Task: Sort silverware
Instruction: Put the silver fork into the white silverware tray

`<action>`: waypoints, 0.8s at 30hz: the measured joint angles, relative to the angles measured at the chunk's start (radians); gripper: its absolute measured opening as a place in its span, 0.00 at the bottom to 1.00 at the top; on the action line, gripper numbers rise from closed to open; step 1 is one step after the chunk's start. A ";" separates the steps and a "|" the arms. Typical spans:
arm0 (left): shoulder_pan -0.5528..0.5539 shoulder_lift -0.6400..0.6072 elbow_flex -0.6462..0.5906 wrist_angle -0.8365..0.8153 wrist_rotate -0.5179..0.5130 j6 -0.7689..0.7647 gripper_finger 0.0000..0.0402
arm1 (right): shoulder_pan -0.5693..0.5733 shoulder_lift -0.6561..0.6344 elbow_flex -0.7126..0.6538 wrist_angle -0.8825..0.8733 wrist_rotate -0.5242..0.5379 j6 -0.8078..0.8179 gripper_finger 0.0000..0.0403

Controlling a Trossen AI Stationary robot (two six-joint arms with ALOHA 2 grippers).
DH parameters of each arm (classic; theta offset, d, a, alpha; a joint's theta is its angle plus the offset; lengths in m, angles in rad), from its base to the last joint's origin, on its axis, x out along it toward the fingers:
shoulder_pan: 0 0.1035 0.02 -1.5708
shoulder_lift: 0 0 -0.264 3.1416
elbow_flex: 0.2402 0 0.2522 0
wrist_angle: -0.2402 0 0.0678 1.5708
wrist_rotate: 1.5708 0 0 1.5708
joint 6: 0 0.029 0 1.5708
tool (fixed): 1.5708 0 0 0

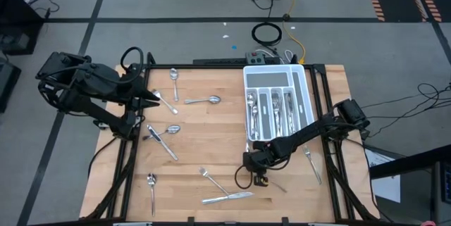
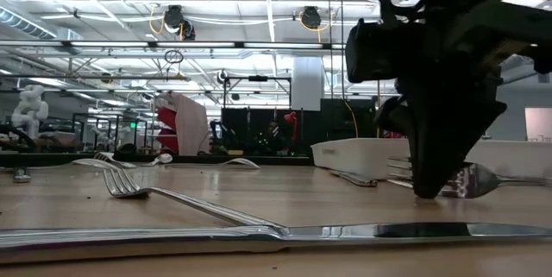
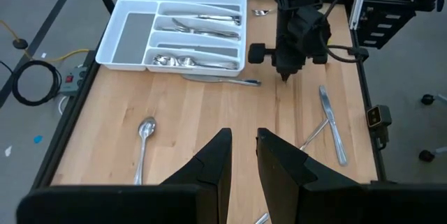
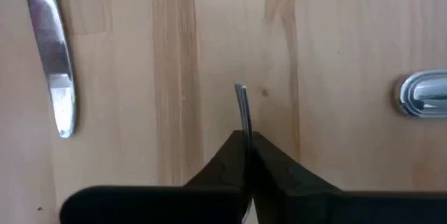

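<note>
two tools are mine: my right tool is pressed together on a thin silver handle low on the desk, just below the white tray. my left tool hovers, slightly spread, empty. roughly nine pieces of silverware lie loose.
</note>
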 joint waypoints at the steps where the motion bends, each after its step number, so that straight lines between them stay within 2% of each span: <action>1: 0.000 0.000 0.000 0.000 0.000 0.000 0.18 | -0.002 -0.006 0.009 -0.004 -0.006 0.002 0.01; 4: 0.000 0.000 0.000 0.000 0.000 0.000 0.18 | -0.018 -0.064 0.048 0.032 -0.008 0.000 0.00; 8: 0.000 0.000 0.000 0.000 0.000 0.008 0.18 | -0.071 -0.215 0.039 0.071 0.036 -0.033 0.00; 12: 0.000 0.000 0.000 0.000 0.000 0.008 0.18 | -0.173 -0.436 -0.056 0.063 0.128 -0.043 0.00; 16: 0.000 0.000 0.000 0.000 -0.001 0.019 0.18 | -0.322 -0.714 -0.235 0.109 0.205 -0.008 0.00; 19: 0.000 0.000 0.000 0.000 -0.012 0.051 0.18 | -0.455 -0.900 -0.392 0.204 0.172 0.038 0.00; 24: 0.000 0.000 0.000 0.000 -0.068 0.104 0.18 | -0.671 -1.074 -0.607 0.268 -0.013 0.117 0.00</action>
